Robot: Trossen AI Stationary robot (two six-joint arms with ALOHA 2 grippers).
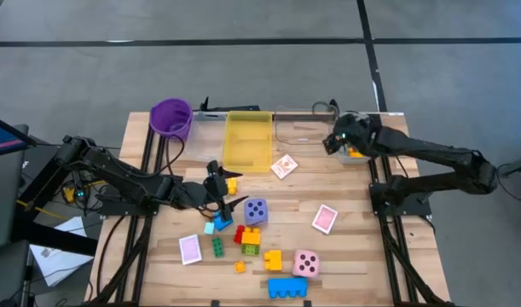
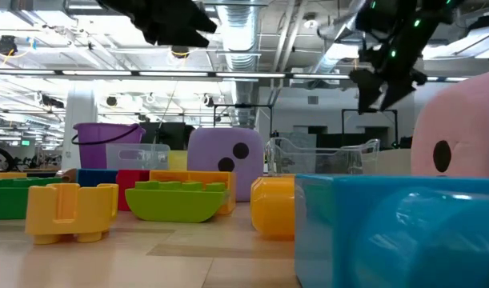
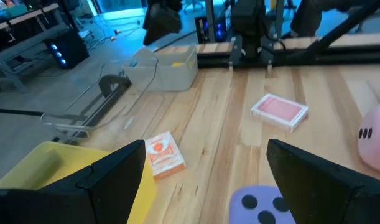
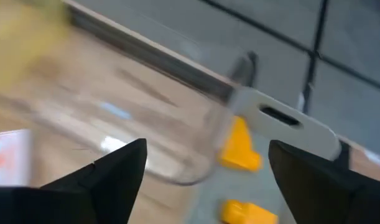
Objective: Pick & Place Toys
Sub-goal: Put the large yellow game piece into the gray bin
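The right gripper [image 1: 335, 142] hangs over the clear bin [image 1: 304, 128] at the table's far edge, fingers spread wide and holding nothing — two yellow bricks [image 4: 241, 147] lie just below it, in the grey bin next to the clear one. The left gripper [image 1: 223, 194] hovers above the table's middle, also splayed and empty, beside the purple die [image 1: 256, 210]. The other toys — bricks, the pink die [image 1: 306, 263] and pink-backed cards [image 1: 325, 218] — lie scattered on the near half.

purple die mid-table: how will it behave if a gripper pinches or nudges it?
The purple die looks like soft foam with rounded corners, so it is probably light and would squash a little under a pinch. It sits flat on one face, so a nudge would more likely slide or tumble it than roll it far. Bricks crowd close beside it, so a push may shove them.
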